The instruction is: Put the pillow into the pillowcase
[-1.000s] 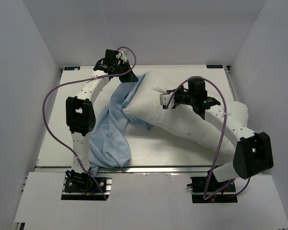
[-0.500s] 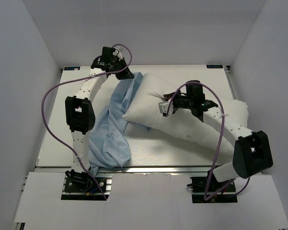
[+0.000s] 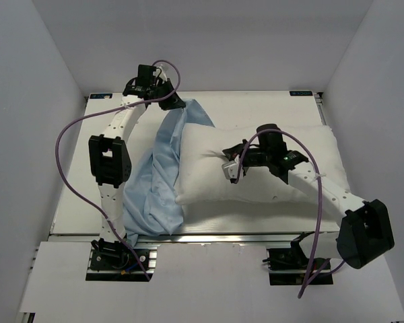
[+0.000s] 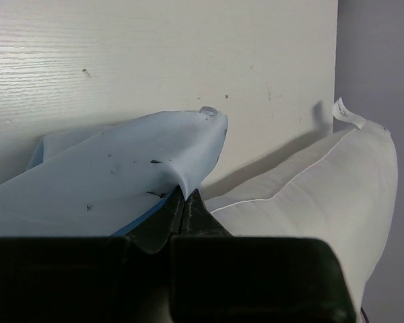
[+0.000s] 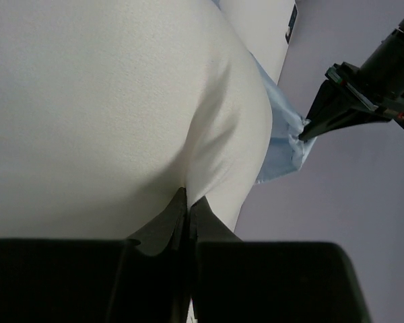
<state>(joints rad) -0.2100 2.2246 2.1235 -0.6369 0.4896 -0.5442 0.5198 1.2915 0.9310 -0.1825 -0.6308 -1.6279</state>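
The plump white pillow [image 3: 269, 175] lies across the table's middle and right. The light-blue pillowcase [image 3: 158, 182] lies to its left, its right side under the pillow's left end. My left gripper [image 3: 177, 105] at the back is shut on the pillowcase's upper edge [image 4: 155, 158] and holds it raised. My right gripper [image 3: 229, 167] is shut on a pinch of the pillow's top fabric [image 5: 121, 108] near its left half. In the right wrist view the left gripper [image 5: 303, 136] shows with the blue cloth [image 5: 279, 134] in it.
White walls [image 3: 27, 101] close in the table on the left, back and right. The table's front edge [image 3: 209, 237] runs just below the pillow. Purple cables [image 3: 74, 134] loop off both arms.
My right gripper has pulled the pillow down and toward the front, so it now lies flatter across the table. My left gripper has moved slightly back and left with the pillowcase edge.
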